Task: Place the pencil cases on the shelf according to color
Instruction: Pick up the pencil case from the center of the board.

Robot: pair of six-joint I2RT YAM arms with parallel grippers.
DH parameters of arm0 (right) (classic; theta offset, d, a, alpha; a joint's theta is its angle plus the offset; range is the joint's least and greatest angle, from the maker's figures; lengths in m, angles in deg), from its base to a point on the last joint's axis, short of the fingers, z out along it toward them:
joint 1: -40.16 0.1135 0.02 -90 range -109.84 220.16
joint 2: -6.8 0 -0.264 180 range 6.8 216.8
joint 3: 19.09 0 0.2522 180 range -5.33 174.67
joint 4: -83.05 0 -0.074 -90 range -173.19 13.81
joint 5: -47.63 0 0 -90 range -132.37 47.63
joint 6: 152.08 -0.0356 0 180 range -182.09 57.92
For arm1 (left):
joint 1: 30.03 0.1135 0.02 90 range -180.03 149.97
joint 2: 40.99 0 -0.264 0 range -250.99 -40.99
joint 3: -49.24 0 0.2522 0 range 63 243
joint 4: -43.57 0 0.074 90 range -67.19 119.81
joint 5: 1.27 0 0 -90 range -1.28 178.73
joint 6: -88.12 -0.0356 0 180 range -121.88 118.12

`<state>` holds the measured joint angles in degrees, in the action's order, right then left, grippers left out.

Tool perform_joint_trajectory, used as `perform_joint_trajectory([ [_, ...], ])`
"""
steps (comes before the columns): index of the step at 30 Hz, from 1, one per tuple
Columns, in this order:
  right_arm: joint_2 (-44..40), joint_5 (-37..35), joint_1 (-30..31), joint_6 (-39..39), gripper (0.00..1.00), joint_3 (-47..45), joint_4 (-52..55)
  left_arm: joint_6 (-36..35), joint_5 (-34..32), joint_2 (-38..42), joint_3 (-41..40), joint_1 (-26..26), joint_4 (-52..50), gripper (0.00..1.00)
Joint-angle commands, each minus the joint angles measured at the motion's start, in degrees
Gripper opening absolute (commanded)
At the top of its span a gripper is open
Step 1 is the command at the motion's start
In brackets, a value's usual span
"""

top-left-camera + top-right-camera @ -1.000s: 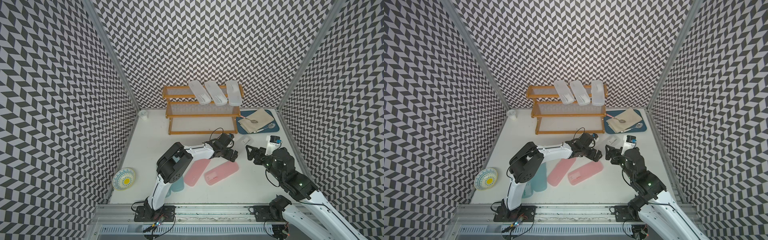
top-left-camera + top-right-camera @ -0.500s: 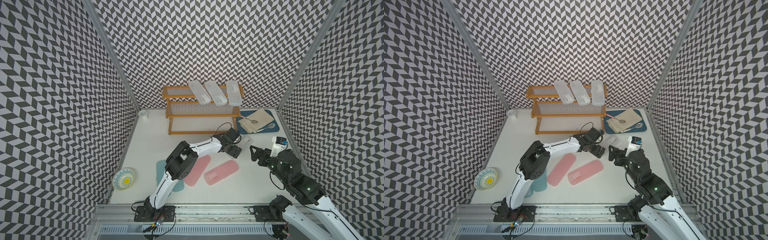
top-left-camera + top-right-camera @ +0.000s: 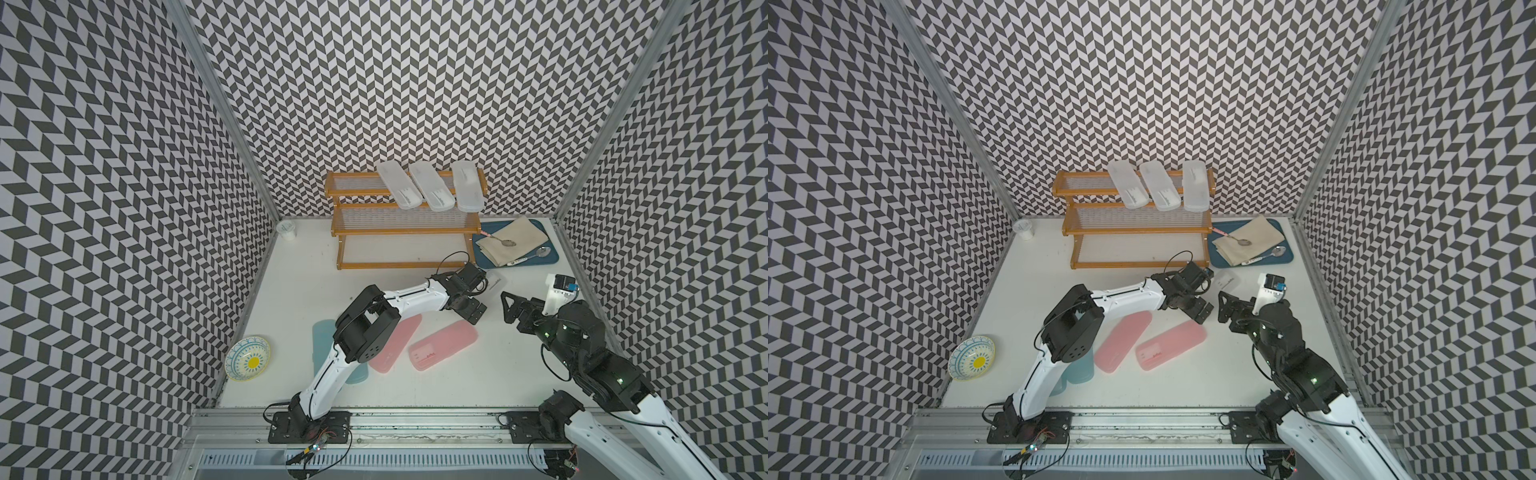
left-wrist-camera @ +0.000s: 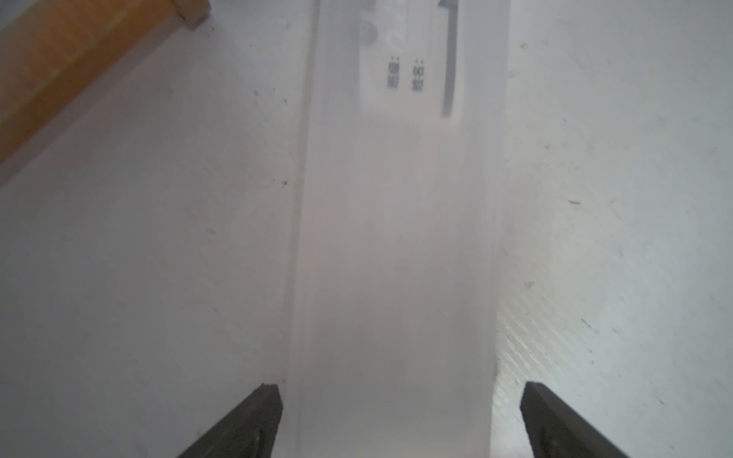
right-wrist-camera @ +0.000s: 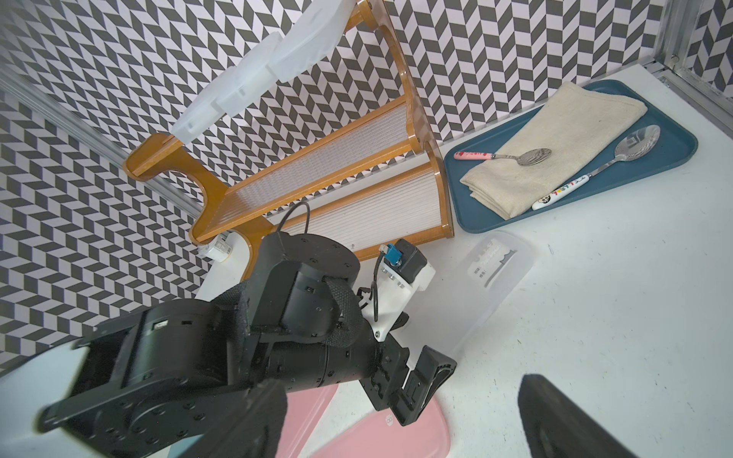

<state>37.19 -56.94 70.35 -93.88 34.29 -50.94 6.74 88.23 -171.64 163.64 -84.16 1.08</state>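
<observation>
Left gripper [image 4: 400,385] spread astride frosted white case [image 4: 396,238], case mostly hidden under it from above, right gripper [image 3: 508,307] wide apart, empty, teal cases [image 3: 323,345] half under left arm [image 3: 411,297]

A white tabletop [image 3: 299,291] is carrying everything, and walls [image 3: 374,83] in black-and-white chevron are closing it in on three sides. A blue tray [image 5: 674,154] is sitting at the back right, and a folded beige cloth [image 5: 555,135] is lying in it. A pink-handled spoon [image 5: 511,155] is resting on the cloth. A spoon with a white patterned handle [image 5: 595,171] is lying just beside the cloth on the tray. A small white cup [image 3: 286,230] is standing in the back left corner. A blue-patterned bowl with a yellow centre [image 3: 247,358] is sitting by the left wall, near the front.
</observation>
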Motion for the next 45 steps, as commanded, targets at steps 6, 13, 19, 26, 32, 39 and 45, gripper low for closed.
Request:
perform_joint_trajectory([
  [6,-0.94,-0.36,-0.21,-0.18,0.96,0.46,-0.97,0.73,-2.60,-4.74,3.59,-0.80,-2.91,0.99],
  [13,-1.28,-0.06,-0.20,0.28,0.96,0.30,-1.48,2.34,-5.21,-5.32,3.69,-0.89,-3.99,0.86],
  [19,-2.24,-0.46,-0.22,0.00,0.96,0.15,-1.58,4.49,-7.68,-4.93,3.75,-0.89,-4.67,0.68],
  [26,-2.60,-0.32,-0.18,0.19,0.96,0.12,-1.60,6.23,-9.88,0.28,2.87,-0.93,-4.50,0.67],
  [32,-2.62,-0.51,-0.22,-0.01,0.96,0.07,-1.85,5.56,-8.13,8.80,-1.08,-1.69,-4.45,0.69],
  [39,-3.05,-0.86,-0.22,0.04,0.96,-0.06,-2.13,6.83,-11.28,17.54,-8.03,-4.09,-5.61,0.69],
  [45,-2.21,-0.21,-0.21,0.75,0.97,1.02,-1.90,13.50,-17.54,29.76,-18.68,-4.14,-4.68,0.70],
])
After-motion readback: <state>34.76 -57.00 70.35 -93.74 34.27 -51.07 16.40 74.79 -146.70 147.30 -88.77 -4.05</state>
